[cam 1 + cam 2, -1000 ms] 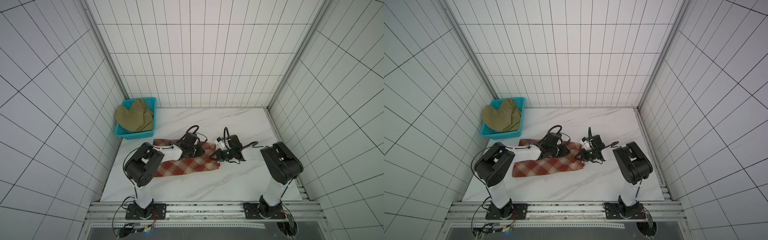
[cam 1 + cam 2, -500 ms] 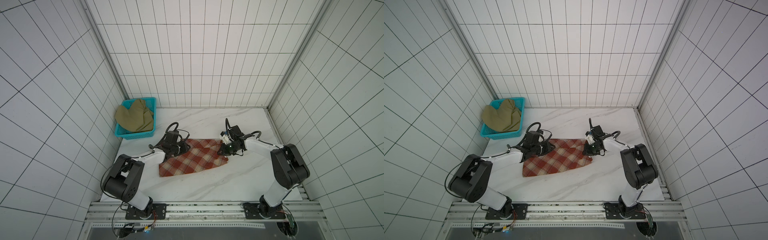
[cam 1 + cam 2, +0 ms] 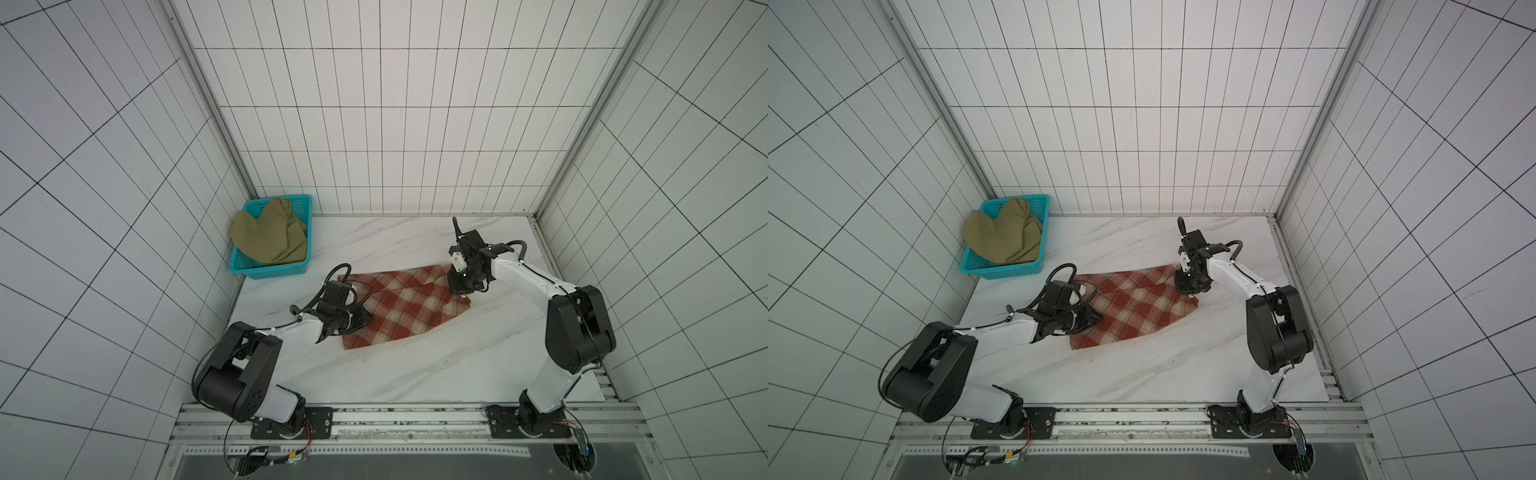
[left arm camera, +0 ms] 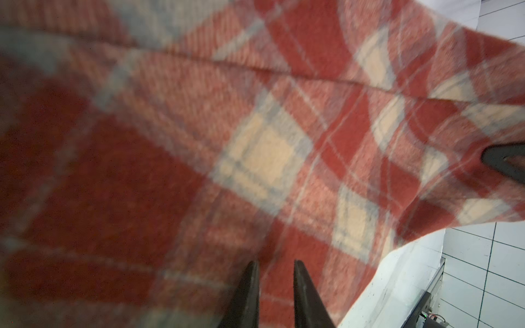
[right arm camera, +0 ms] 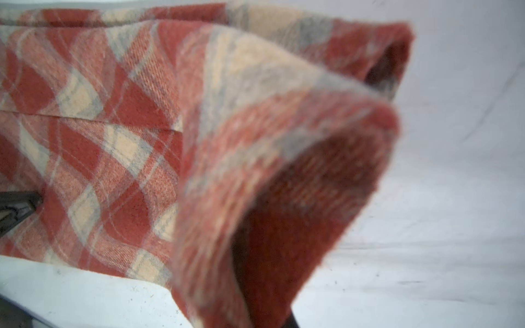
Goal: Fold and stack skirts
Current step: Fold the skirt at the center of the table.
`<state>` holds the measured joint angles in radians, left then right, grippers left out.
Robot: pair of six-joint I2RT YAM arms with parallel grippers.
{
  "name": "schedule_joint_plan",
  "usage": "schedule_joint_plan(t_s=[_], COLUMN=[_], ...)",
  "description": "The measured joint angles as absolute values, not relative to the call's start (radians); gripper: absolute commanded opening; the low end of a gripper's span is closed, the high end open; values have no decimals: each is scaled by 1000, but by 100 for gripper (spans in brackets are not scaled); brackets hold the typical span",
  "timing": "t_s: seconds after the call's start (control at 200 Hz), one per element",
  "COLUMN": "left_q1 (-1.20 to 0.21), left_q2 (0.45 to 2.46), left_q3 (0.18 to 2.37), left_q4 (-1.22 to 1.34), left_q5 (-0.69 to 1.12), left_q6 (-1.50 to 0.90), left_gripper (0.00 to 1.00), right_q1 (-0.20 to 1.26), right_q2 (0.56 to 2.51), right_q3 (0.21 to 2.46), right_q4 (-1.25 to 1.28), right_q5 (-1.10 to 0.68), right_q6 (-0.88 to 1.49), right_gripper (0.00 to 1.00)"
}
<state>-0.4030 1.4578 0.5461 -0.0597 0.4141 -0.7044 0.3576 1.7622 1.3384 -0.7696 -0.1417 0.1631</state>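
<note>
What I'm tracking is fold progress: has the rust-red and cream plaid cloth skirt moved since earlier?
Yes. The plaid skirt shifted rightward, away from the teal plastic basket.

A white, grey-veined tabletop [image 3: 374, 374] is seen in both top views. A rust-red and cream plaid skirt [image 3: 409, 307] is spread across its middle, with one corner raised off the surface. A teal basket [image 3: 270, 271] is set in its far left corner.

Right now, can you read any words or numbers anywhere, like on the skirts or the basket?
None: no word, number, label or sign can be read on the plaid skirt, the khaki skirt or the teal basket.
</note>
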Motion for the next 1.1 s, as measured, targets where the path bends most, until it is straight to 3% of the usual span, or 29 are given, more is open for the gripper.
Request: schedule_joint_plan(t_s=[0.425, 1.099], left_q1=[-581, -636], left_q2=[1593, 1728], left_q3=[522, 514], left_q4=[237, 526], left_q5=[422, 420], left_q6=[-838, -957], left_gripper=[21, 20], right_q1=[363, 593], right_q2=[1900, 2003], right_q3=[1630, 1729], right_q4=[-954, -971], right_q5=[1, -135], right_q6=[130, 158], right_gripper=[0, 0])
